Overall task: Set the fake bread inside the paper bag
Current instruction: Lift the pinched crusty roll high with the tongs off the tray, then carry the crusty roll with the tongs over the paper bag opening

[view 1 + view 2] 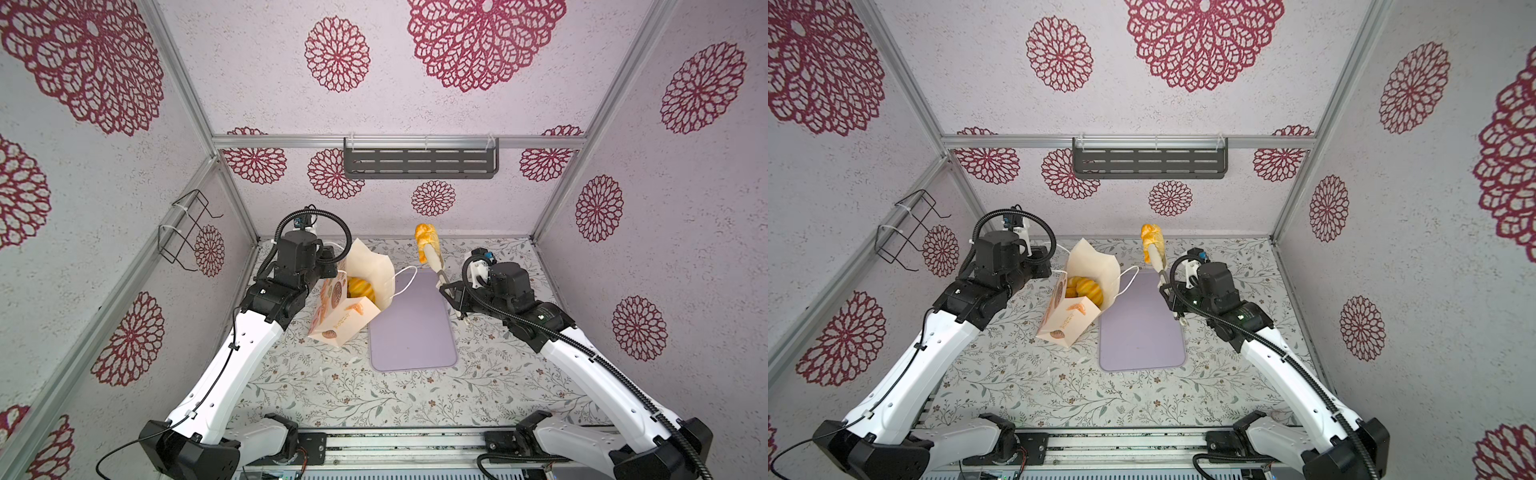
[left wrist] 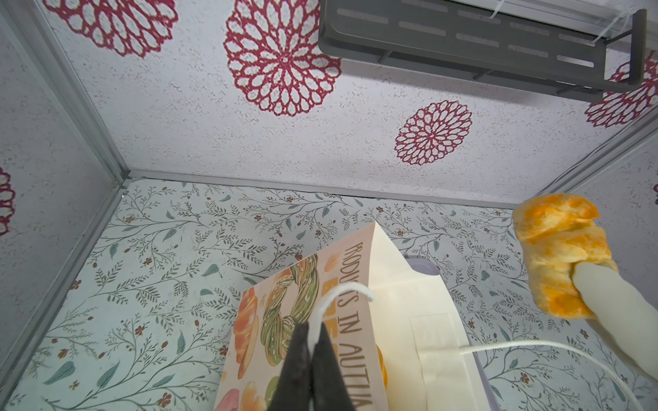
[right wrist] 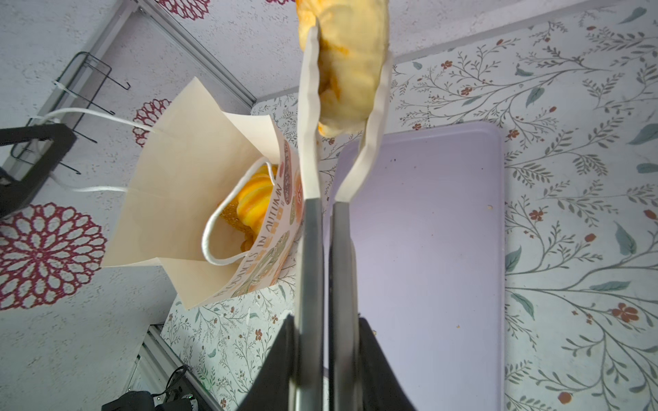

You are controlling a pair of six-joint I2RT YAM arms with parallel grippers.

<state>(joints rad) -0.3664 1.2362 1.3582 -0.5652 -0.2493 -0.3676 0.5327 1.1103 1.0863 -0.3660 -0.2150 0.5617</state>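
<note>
Carrying seems the step: right tool (image 3: 325, 320) squeezes tongs (image 3: 309, 249) clamping a twisted roll (image 1: 427, 241) aloft near the paper bag (image 1: 345, 324), whose cord handle (image 2: 334, 295) left tool (image 2: 313, 341) pinches; next it must swing over the open mouth and release.

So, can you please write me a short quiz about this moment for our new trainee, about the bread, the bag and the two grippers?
1. Multiple choice: what does the left gripper pinch? A) a white cord handle of the paper bag; B) a loaf; C) nothing.
2. True or false: the twisted roll already lies inside the paper bag.
3. Fill the gap: the right gripper is shut on metal ____ with white tips, which clamp the roll.
Key: 1 A. 2 False: it is held up in the air, outside the bag. 3 tongs.
</note>
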